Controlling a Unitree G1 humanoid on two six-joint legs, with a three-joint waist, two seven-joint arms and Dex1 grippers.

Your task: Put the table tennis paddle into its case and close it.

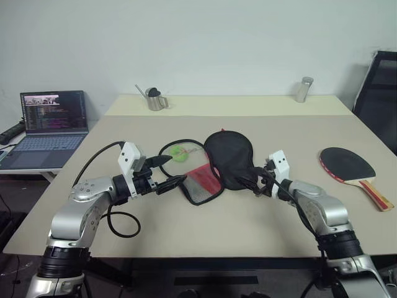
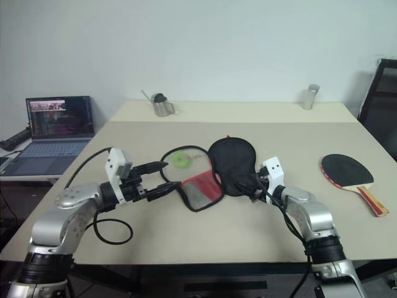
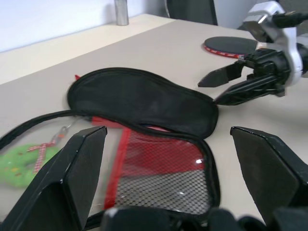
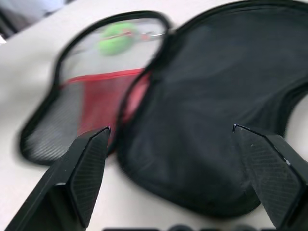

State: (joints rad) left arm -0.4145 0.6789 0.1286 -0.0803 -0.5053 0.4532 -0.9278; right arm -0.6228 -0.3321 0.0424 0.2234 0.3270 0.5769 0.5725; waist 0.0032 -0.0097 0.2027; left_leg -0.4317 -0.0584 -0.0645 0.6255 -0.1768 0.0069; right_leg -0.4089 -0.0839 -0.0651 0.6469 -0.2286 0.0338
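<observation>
The case lies unzipped and spread flat at the table's middle, with a black half and a red mesh half. A small green tag rests inside the zip loop. My left gripper is open just left of the mesh half, which shows between its fingers. My right gripper is open at the black half's near right edge, and this half spans its fingers. The table tennis paddle lies flat at the far right, black face up, away from both grippers.
An open laptop sits on a side desk at the left. A metal watering can and a metal shaker stand along the far edge. A black chair stands at the right. A black cable loops under the left arm.
</observation>
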